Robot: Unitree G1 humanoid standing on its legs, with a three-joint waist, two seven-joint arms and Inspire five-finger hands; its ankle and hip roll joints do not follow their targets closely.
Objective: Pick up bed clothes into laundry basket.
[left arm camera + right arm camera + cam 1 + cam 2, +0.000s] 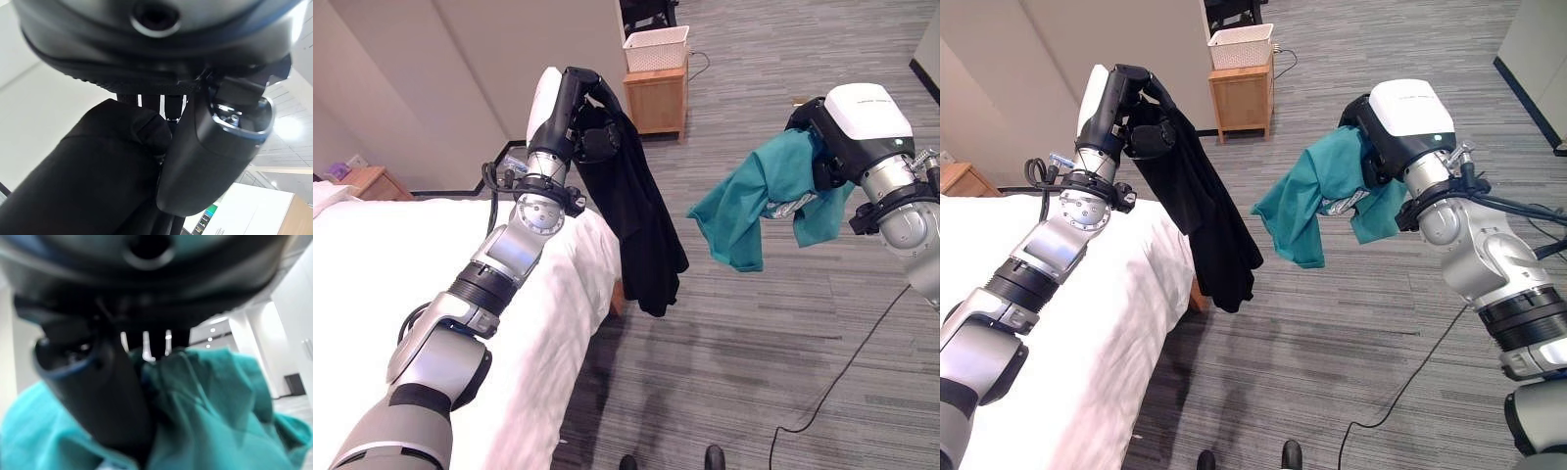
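Left hand (579,110) gripping a black garment (631,211), dangling just past the bed (401,264) edge; right hand (1383,147) clutching a teal garment (1307,201), hanging well clear of the bed; white laundry basket (657,48) sitting on a wooden stand (657,98) far beyond the bed.

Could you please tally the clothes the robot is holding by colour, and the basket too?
Black clothes: 1, the black garment gripped by the left hand.
Teal clothes: 1, the teal garment gripped by the right hand.
White baskets: 1, the basket on the cabinet.
Total: 3.
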